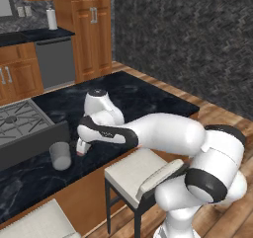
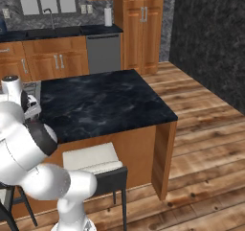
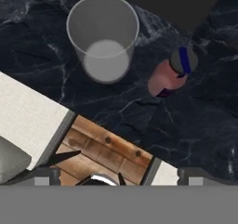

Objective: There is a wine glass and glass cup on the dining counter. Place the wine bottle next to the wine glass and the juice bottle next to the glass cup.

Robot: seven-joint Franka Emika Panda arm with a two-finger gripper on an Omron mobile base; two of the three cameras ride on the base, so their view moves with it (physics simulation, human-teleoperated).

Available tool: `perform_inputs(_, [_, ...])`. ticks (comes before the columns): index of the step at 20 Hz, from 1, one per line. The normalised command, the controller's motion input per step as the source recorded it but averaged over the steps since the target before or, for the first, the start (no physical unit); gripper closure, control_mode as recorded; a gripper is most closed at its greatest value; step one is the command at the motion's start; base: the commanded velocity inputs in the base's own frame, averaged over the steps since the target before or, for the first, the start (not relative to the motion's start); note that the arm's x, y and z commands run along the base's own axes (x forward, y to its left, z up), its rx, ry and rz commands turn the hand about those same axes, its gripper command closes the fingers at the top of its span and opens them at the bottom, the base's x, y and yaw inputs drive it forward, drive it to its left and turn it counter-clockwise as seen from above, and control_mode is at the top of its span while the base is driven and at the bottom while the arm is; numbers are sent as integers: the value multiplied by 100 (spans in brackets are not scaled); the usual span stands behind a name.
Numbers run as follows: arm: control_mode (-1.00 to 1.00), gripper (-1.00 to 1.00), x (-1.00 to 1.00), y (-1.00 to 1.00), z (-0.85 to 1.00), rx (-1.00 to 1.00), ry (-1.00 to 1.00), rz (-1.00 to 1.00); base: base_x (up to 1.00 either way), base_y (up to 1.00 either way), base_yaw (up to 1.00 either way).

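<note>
Stool: pale cushioned stool nearest the base, tucked against the dining counter.
Glass cup: glass cup upright on the black marbled top near the counter edge, left of the bottle in the hand view; also seen in the left base view.
Juice bottle: juice bottle upright just beside the cup, apart from it, dark cap with a blue stripe.
Gripper: gripper hovers above both, jaws spread wide, holding nothing.
Handling: bottle looks light, rigid, smooth and easy to tip; best taken across the body below the cap. Cup appears fragile; avoid knocking it.
</note>
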Motion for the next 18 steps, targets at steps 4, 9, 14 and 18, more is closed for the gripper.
perform_inputs(4, [-100,-100,-39,-30,18,3,0,0,0,0,0])
perform_inputs(9, [-100,-100,-47,-34,21,5,0,-3,0,0,0])
perform_inputs(14, [-100,-100,-50,-31,15,2,0,-10,0,0,0])
perform_inputs(18, [-100,-100,-44,-20,8,0,1,-17,0,0,0])
